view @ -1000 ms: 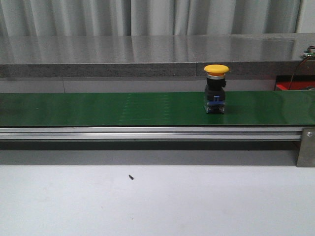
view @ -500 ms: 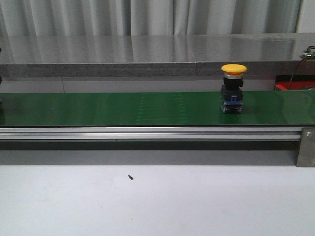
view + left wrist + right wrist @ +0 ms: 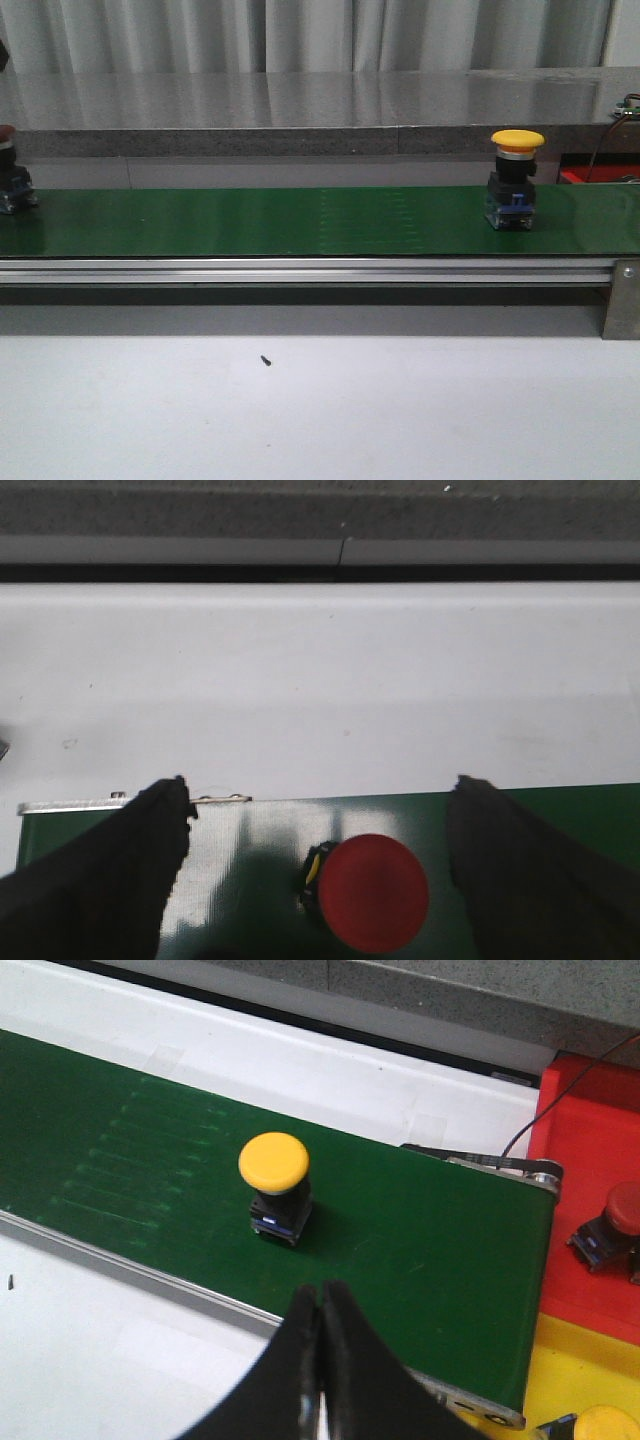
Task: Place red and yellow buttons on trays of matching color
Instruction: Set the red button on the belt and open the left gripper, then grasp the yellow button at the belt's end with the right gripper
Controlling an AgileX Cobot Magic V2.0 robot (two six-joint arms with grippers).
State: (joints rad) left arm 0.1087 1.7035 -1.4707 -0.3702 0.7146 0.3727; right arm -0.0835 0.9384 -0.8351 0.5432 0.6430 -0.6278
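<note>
Green conveyor belt [image 3: 300, 220] is running along the far side of the white tabletop [image 3: 320, 410]. Red tray [image 3: 590, 1160] and yellow tray [image 3: 590, 1380] are sitting just past the belt's right end, the red one holding a red button [image 3: 618, 1222]. Yellow button [image 3: 514, 180] is standing upright on the belt near that end. A second red button [image 3: 375, 892] is standing at the belt's left end, below the wide-open fingers of the left pincer [image 3: 320, 880], untouched. Right pincer [image 3: 320, 1310] is hovering fully closed and empty by the belt's near edge, short of the yellow button.
</note>
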